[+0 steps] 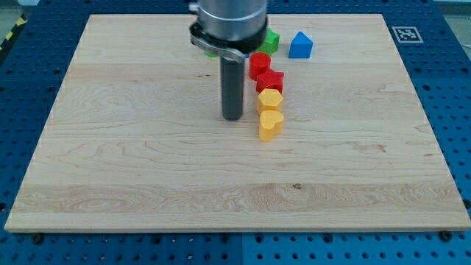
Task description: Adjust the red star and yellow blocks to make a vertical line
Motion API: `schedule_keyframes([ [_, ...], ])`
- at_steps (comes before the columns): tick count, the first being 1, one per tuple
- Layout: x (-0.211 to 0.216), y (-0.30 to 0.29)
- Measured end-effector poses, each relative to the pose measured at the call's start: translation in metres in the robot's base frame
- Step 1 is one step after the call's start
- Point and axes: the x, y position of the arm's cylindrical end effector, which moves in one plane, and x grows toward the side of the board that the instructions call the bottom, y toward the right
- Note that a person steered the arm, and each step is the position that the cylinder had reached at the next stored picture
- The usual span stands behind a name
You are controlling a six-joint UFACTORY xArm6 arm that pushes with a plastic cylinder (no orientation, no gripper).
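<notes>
A red star block (271, 80) lies near the view's top centre, with a second red block (259, 65) touching it just above. Two yellow blocks sit right below the star in a near-vertical column: a yellow hexagon-like block (270, 99) and a yellow heart-shaped block (271, 125). My tip (232, 117) rests on the board just to the left of the yellow blocks, a small gap apart from them.
A green block (271, 40) lies at the view's top, partly hidden behind the arm's body. A blue block (300, 46) sits to its right. The wooden board (110, 162) lies on a blue perforated table. A marker tag (405, 34) sits at the board's top right corner.
</notes>
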Motion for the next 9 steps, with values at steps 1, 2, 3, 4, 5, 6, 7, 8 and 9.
schedule_keyframes([
  [1, -0.025, -0.052],
  [2, -0.045, -0.101],
  [3, -0.044, -0.101],
  [4, 0.0, -0.078],
  [5, 0.077, -0.031],
  [6, 0.143, 0.051],
  [7, 0.16, 0.155],
  [8, 0.156, 0.192],
  [9, 0.153, 0.192],
])
